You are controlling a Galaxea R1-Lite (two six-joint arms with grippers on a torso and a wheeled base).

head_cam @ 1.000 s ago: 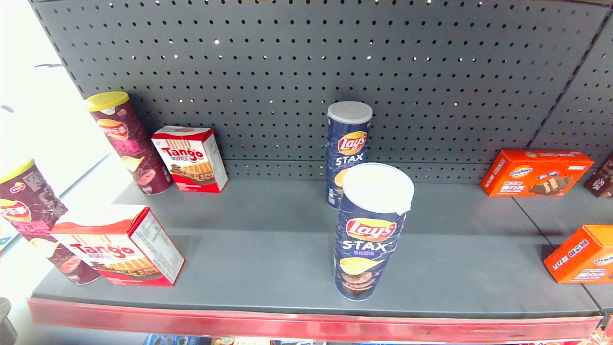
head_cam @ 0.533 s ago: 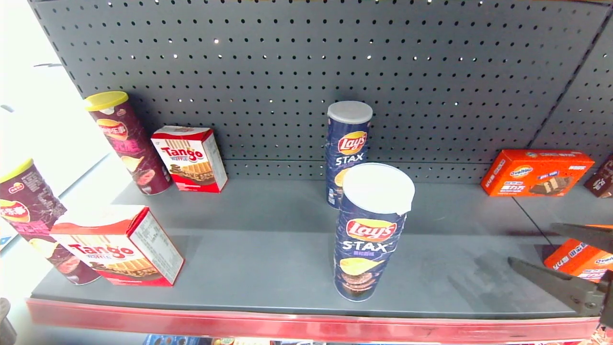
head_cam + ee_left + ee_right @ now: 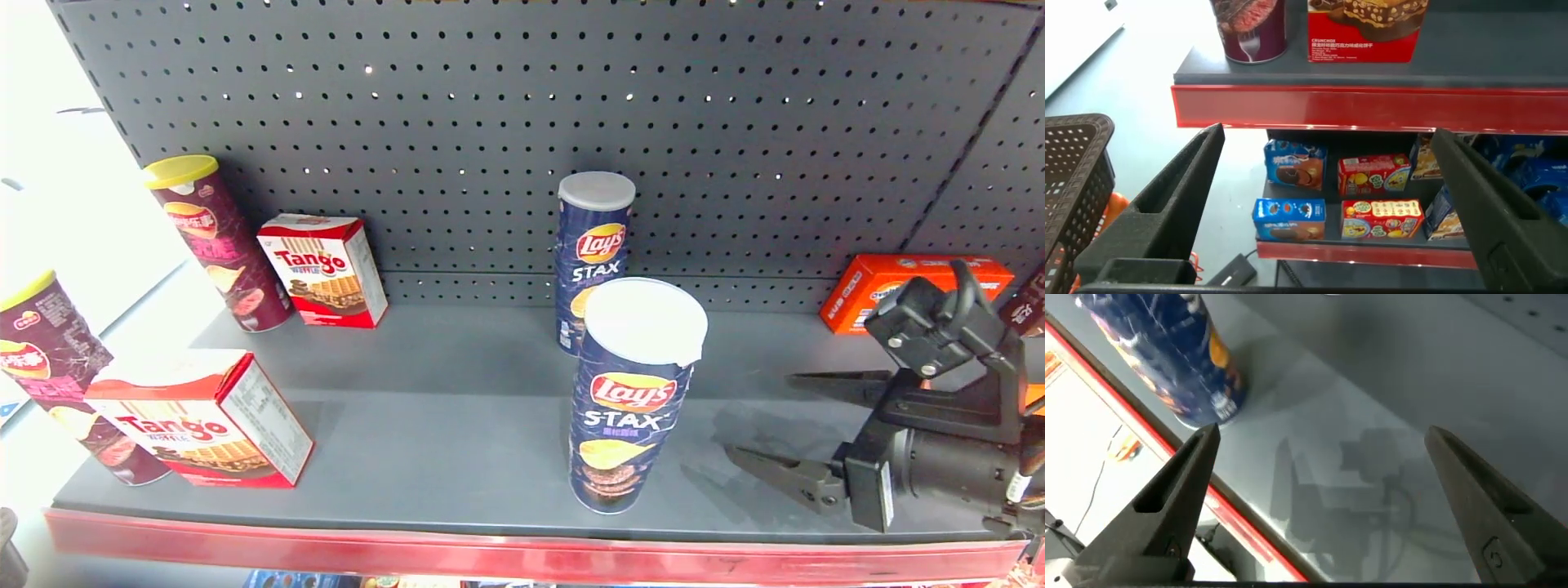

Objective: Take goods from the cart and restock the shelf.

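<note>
Two blue chip cans stand upright on the grey shelf, the front can near the red front edge and the back can by the pegboard. My right gripper hovers open just above the shelf, right of the front can, with its fingers pointing at it and nothing between them. In the right wrist view the same can lies beyond one finger of that gripper. My left gripper is open and empty, held lower than the shelf's red edge, beside a dark woven basket.
Maroon cans and red wafer boxes fill the shelf's left side. Orange boxes sit at the right, behind my right arm. Lower shelves hold small snack boxes. Bare shelf lies between the wafer boxes and the blue cans.
My right gripper has come in from the right edge, open, moving left over the shelf toward the front blue can. The goods on the shelf have not moved.
</note>
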